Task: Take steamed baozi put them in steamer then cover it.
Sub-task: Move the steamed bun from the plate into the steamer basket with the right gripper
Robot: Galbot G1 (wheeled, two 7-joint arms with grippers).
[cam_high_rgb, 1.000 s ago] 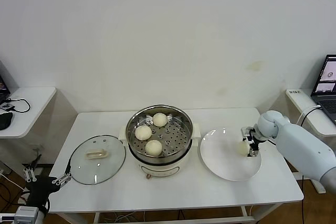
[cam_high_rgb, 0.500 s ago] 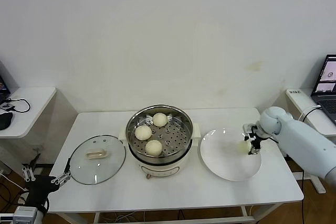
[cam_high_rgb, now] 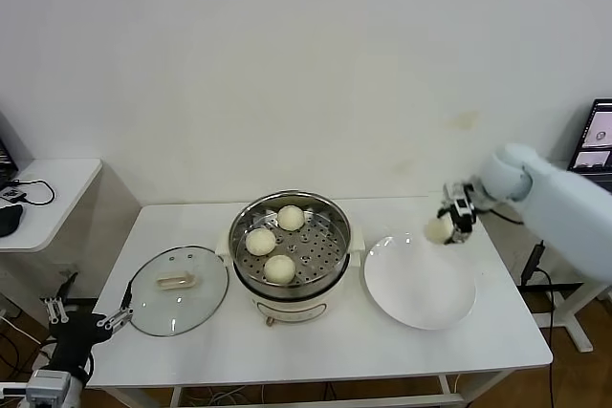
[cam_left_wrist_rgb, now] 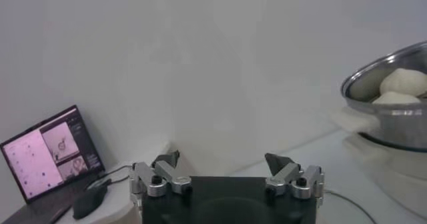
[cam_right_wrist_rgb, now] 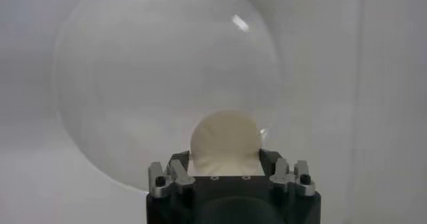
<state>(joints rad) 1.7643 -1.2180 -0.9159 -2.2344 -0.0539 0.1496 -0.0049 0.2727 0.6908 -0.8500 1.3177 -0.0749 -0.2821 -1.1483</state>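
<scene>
Steel steamer (cam_high_rgb: pixel 330 269) holding 3 steamed baozi (cam_high_rgb: pixel 279 268), white plate (cam_high_rgb: pixel 421 293) bare

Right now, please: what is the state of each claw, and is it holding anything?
Left claw: open, holding nothing, parked raised by the table's left corner.
Right claw: shut on a baozi, lifted above the plate.

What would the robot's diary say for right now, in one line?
right gripper: shut on round cream-white bun, above white plate | shiny steel steamer pot: three buns | left gripper: open, parked
</scene>
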